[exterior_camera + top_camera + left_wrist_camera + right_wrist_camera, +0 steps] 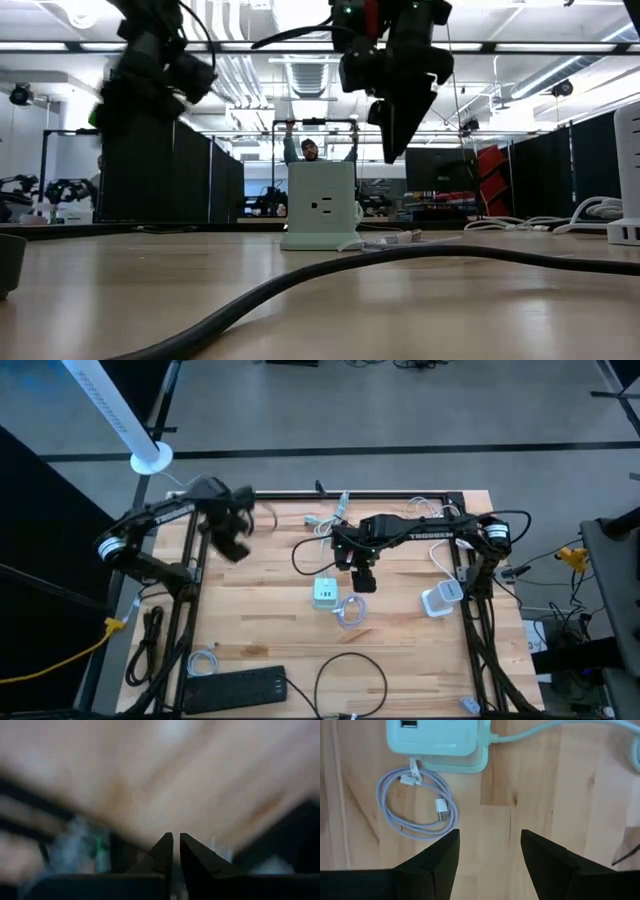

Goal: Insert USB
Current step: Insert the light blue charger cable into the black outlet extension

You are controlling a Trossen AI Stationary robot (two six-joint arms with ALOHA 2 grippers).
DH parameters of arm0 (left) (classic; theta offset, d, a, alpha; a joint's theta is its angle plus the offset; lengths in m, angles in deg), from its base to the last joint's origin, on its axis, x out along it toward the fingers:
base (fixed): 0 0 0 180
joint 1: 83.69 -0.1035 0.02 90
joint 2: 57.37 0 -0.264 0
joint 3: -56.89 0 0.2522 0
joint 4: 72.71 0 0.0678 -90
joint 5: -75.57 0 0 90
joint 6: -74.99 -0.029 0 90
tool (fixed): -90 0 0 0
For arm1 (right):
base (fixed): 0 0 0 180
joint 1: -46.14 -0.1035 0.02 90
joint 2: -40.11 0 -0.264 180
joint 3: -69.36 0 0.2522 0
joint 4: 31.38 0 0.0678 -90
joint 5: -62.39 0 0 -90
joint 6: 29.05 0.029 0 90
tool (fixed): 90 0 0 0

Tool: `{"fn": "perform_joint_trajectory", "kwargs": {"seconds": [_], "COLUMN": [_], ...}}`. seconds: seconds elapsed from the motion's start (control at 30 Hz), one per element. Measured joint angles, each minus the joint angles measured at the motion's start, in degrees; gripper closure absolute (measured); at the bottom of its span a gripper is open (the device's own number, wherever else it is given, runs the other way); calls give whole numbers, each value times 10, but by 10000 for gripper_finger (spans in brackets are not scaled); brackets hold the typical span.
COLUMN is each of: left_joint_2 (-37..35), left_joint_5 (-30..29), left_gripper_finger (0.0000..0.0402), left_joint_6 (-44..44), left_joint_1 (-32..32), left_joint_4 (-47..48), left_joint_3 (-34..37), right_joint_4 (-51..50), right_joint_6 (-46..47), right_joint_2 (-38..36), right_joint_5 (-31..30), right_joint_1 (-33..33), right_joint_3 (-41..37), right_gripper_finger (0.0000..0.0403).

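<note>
Two grippers empty: right gripper point(490, 857) open above coiled white USB cable point(417, 802) beside pale-green charger block point(437, 740), mid-desk; left gripper point(173, 852) nearly closed, raised near desk's left edge.

Taking the pale green charger block point(325, 593) as the landmark, the bare wooden surface point(260, 610) to its left lies free of clutter as far as the left arm's black frame. The coiled white USB cable point(350, 610) lies just beside the block on its right, and the right claw point(364, 581) hangs over the surface near that side with its fingers apart. A black cable point(350, 665) loops across the surface on the block's near side, and a white adapter point(440, 598) sits farther right.
</note>
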Motion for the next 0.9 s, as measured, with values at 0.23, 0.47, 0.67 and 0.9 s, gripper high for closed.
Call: {"fn": "perform_joint_trajectory", "kwargs": {"seconds": [0.23,0.47,0.67,0.9], "left_joint_2": [-72,-149,-225,-276], "left_joint_5": [130,84,89,50], "left_gripper_finger": [373,373,373,375], "left_joint_6": [24,78,197,382], "left_joint_1": [136,278,359,490], "left_joint_4": [-81,-97,-161,-230], "left_joint_3": [55,116,226,241], "right_joint_4": [-1,-11,-21,-16], "right_joint_6": [71,215,293,327], "right_joint_2": [-21,-46,-61,-63], "right_joint_5": [-1,1,14,-20], "right_joint_1": [0,-24,-102,-210], "right_joint_3": [0,0,0,0], "right_gripper_finger": [208,208,208,208]}}
